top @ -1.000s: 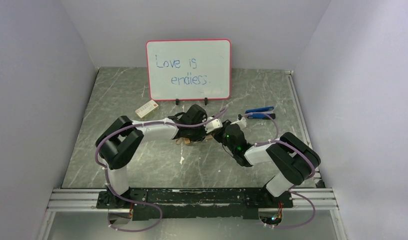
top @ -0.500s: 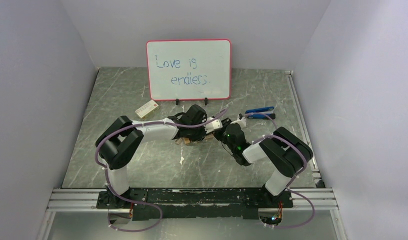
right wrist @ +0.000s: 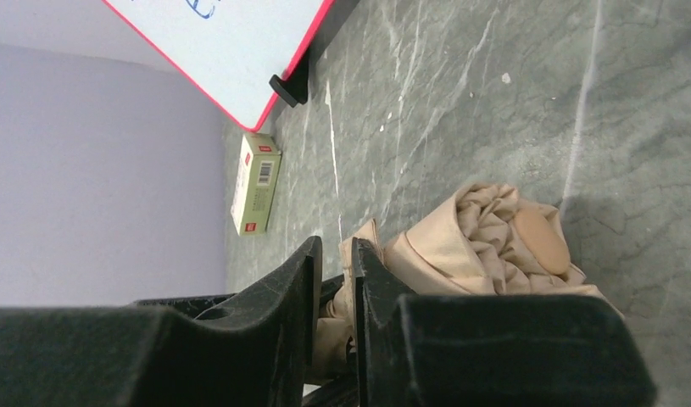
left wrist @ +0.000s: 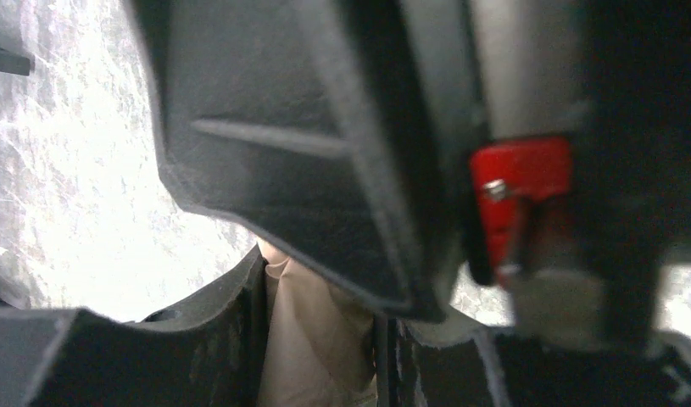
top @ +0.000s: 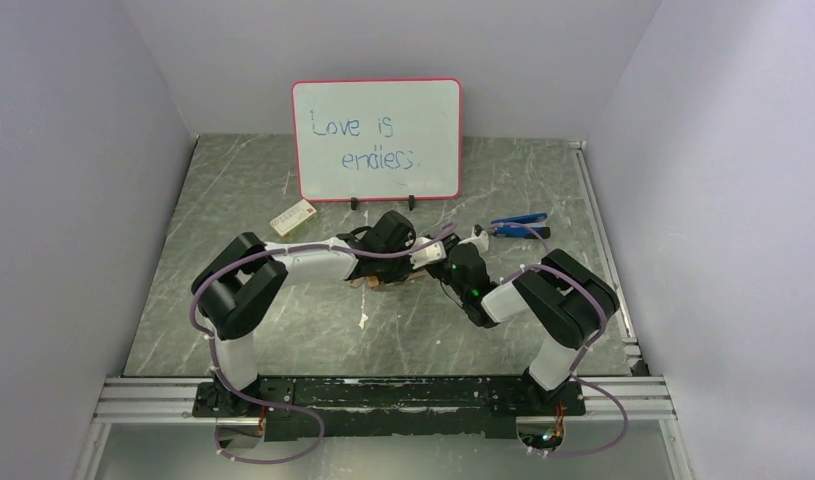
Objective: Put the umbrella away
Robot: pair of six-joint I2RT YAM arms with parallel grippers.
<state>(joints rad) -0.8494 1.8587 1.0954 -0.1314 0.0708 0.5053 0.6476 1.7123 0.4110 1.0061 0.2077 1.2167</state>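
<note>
The umbrella (top: 378,282) lies folded as a small tan bundle in the middle of the table, mostly hidden under both wrists in the top view. My left gripper (top: 408,262) reaches in from the left. In its wrist view the left gripper (left wrist: 320,322) is shut on tan umbrella fabric (left wrist: 308,365). My right gripper (top: 435,265) meets it from the right. The right gripper (right wrist: 335,254) has its jaws a narrow gap apart with a fold of fabric showing between them. The crumpled umbrella (right wrist: 486,254) with its pale orange handle end (right wrist: 541,242) lies just beside those fingers.
A whiteboard (top: 376,138) stands at the back. A small white-red box (top: 293,216) lies at its lower left and also shows as the box (right wrist: 257,182) in the right wrist view. A blue-black clip tool (top: 518,222) lies right of the grippers. Walls close three sides.
The right arm's elbow has swung left toward the middle while its gripper stays at the umbrella. The left arm has barely moved.
</note>
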